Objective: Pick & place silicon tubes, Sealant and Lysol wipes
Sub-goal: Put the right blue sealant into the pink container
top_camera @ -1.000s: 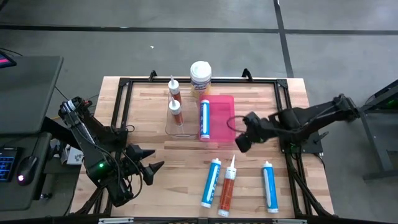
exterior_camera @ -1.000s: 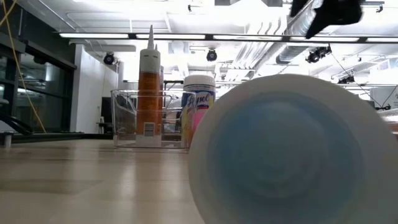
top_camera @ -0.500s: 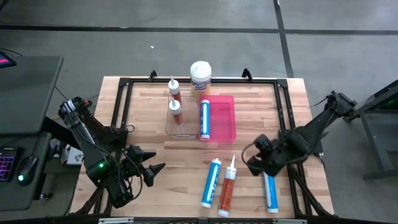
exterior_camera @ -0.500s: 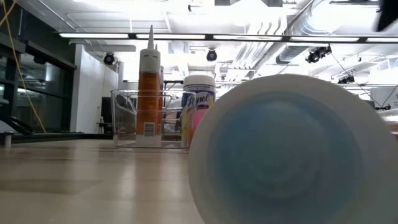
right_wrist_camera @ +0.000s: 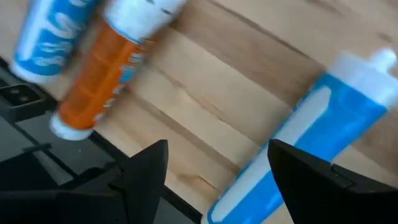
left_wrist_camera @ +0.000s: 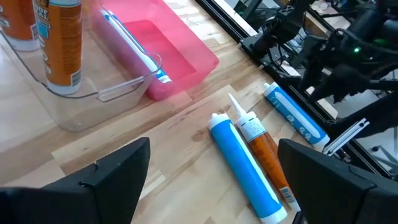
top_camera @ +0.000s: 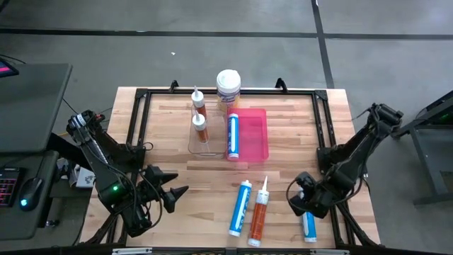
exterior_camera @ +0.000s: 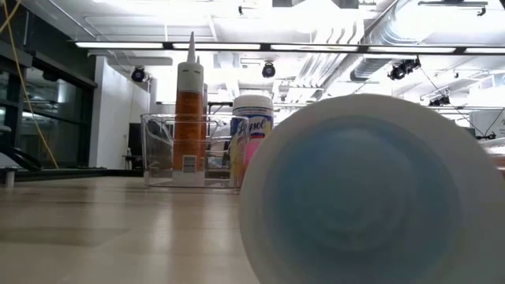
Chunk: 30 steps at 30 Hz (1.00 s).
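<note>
While the right gripper (top_camera: 303, 203) hovers with jaws spread over the rightmost blue plastic cartridge (top_camera: 307, 223) lying near the table's front edge, a centred descent astride its barrel suits best. Left gripper (top_camera: 174, 195): parked front-left, jaws spread, empty. Lysol wipes canister, white-lidded (top_camera: 228, 88): upright at the far edge. Low view alone shows its label (exterior_camera: 252, 126).

Pale wooden table (top_camera: 297, 127), glossy translucent pink plastic tray (top_camera: 256, 145).
</note>
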Tool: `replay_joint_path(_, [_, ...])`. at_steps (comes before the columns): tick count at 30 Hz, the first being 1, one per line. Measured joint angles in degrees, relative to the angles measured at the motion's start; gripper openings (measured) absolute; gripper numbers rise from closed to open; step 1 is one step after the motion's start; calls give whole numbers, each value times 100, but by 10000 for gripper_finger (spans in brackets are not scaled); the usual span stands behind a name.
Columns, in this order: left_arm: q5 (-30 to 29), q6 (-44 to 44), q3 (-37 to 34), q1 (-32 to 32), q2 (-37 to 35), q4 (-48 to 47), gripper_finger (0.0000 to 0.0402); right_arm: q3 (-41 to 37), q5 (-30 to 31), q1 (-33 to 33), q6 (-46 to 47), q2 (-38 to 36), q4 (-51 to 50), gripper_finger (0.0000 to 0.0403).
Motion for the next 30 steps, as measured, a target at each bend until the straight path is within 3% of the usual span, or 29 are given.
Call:
replay_joint_path(13, [-9, 254, 0, 0, 24, -53, 346, -75, -1399, -9, 1001, 0, -849, 271])
replay_joint_path(19, [92, 254, 0, 1, 22, -46, 346, -75, -1390, -9, 1071, 13, -992, 272])
replay_joint_path(25, [1014, 237, 1, 0, 23, 235, 346, -75, -1291, -9, 1075, 14, -1293, 272])
replay_joint_path(30, [1230, 249, 0, 2, 81, 409, 346, -75, -1178, -9, 1062, 197, -1334, 271])
